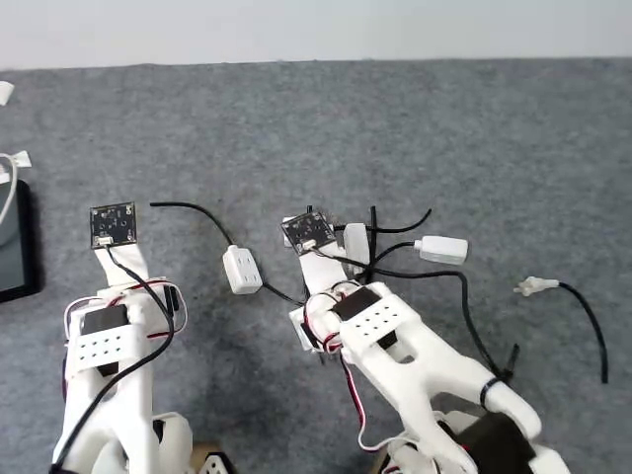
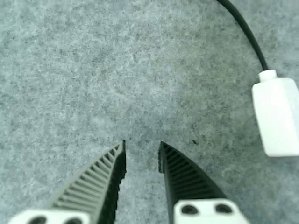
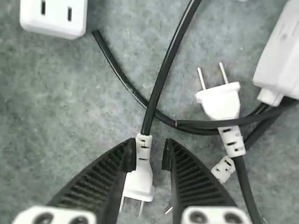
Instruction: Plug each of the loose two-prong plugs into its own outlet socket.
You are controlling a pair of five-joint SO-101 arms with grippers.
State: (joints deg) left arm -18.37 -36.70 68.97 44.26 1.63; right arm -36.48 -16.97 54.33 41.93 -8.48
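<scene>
The right claw (image 3: 149,141) is partly open and straddles a plug (image 3: 138,179) without yet pinching it. That plug lies well apart from the socket (image 3: 53,16), with its prongs pointing away from it. Best to close squarely on the plug's flat body, not its cord collar, so it cannot twist. The left claw (image 2: 141,143) is narrowly open and empty, over the surface (image 2: 70,70).

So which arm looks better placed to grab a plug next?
Right: the right gripper straddles a white plug, fingers either side. The left gripper hangs over bare carpet, beside a socket block.
</scene>
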